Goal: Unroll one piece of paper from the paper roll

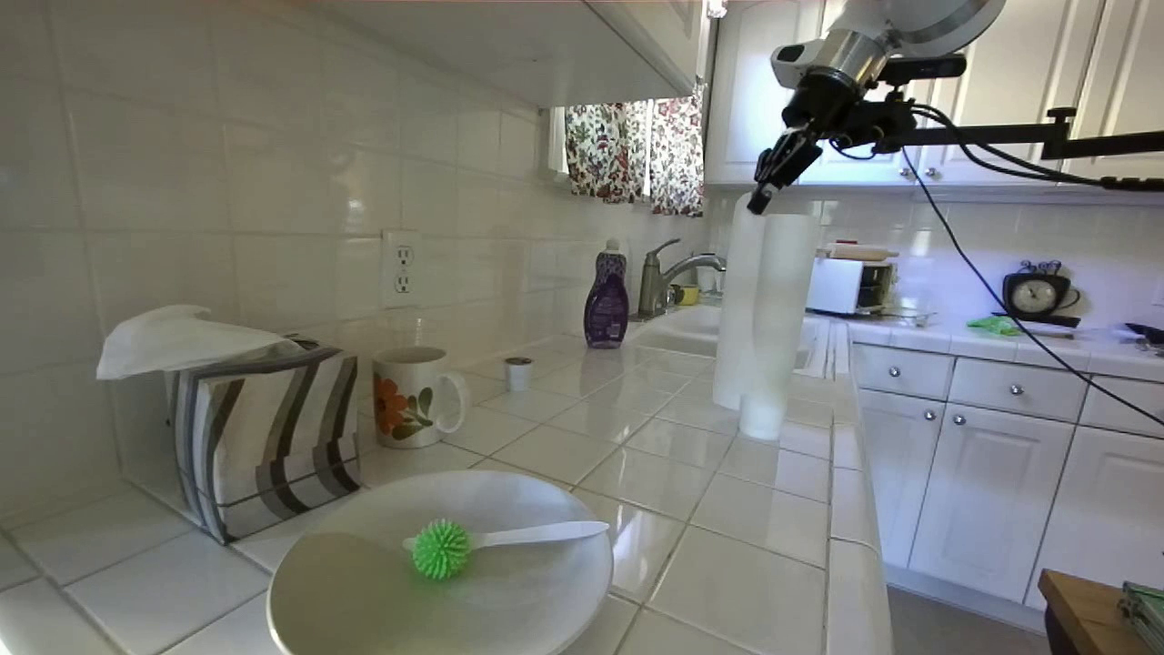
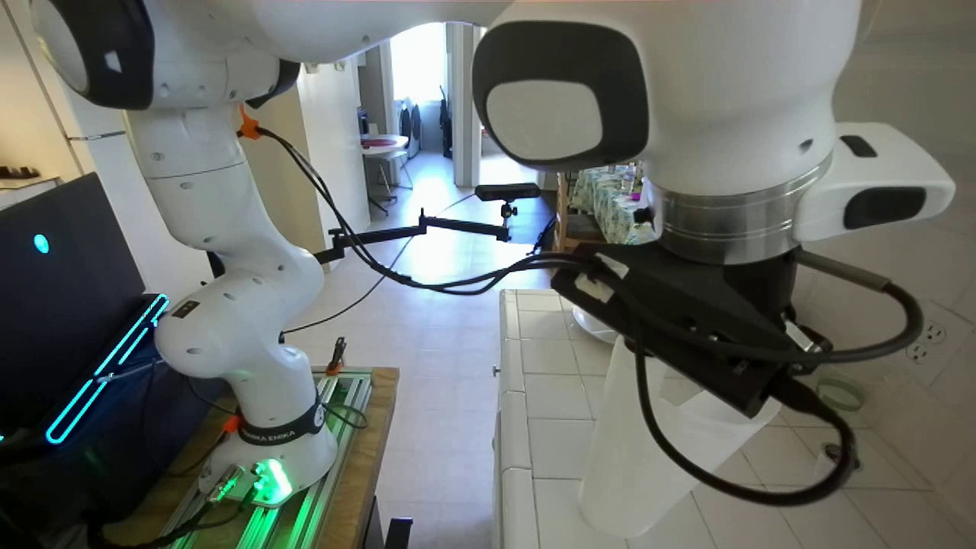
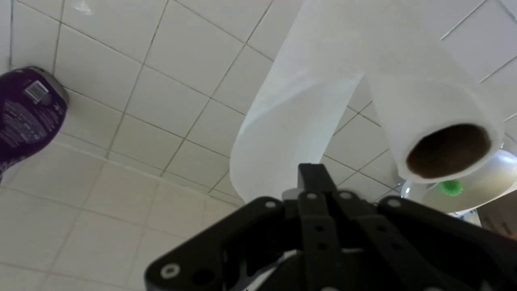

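The paper roll (image 1: 780,318) stands upright on the counter and shows in both exterior views (image 2: 621,457). The wrist view looks down on the paper roll (image 3: 436,101) and its dark open core. The piece of paper (image 1: 738,300) is partly unrolled. In the wrist view the piece of paper (image 3: 282,137) curls out beside the roll. A V-shaped gap parts them near the top; lower down they look joined. My gripper (image 3: 317,171) has its fingertips together at the sheet's upper edge and appears shut on it. The pinch itself is mostly hidden. In an exterior view my gripper (image 1: 760,202) is at the sheet's top.
A purple bottle (image 1: 606,300) stands by the wall near the sink (image 1: 677,332). A floral mug (image 1: 414,400), a striped tissue box (image 1: 273,437) and a white bowl (image 1: 364,582) with a green brush (image 1: 443,549) stand along the counter. A cable loop (image 2: 762,499) hangs from the wrist.
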Robot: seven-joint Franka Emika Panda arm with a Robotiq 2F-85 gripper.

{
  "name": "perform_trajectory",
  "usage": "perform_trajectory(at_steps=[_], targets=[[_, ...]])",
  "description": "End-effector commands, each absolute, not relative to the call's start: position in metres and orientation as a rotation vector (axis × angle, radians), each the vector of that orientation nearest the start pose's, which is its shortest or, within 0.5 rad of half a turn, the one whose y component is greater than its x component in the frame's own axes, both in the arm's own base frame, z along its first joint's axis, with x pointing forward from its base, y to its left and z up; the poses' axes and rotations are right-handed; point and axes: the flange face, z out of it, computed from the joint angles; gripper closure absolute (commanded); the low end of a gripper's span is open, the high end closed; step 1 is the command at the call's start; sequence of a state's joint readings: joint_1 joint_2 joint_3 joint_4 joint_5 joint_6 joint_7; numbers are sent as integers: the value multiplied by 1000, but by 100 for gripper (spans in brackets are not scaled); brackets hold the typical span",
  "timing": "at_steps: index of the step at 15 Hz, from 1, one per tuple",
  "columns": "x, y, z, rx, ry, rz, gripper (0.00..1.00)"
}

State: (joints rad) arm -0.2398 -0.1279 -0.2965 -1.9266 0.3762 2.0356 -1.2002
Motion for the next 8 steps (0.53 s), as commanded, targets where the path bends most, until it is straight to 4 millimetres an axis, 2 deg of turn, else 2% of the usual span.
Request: perform_trajectory(at_steps=[1, 8], targets=[[461, -268, 575, -2973, -733, -618, 100], [458, -269, 586, -3111, -645, -597, 100]])
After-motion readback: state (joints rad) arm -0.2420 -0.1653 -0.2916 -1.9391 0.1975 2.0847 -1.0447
